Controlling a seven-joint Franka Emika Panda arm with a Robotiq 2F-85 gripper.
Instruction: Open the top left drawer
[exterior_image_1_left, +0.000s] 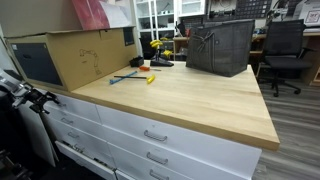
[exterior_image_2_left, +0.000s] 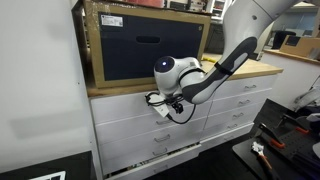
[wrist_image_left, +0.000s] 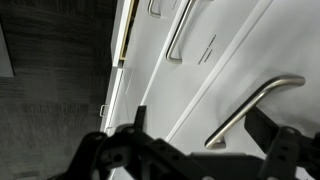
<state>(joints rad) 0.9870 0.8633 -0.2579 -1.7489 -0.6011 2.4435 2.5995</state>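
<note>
The arm reaches down to the top left drawer.

A pale wooden countertop carries a large cardboard box at one end, with a blue-handled tool and a small yellow item near the box, a black object just beyond them, and a dark grey bin well apart from the box.

The white flat-front top left drawer sits closed under the wooden countertop
</note>
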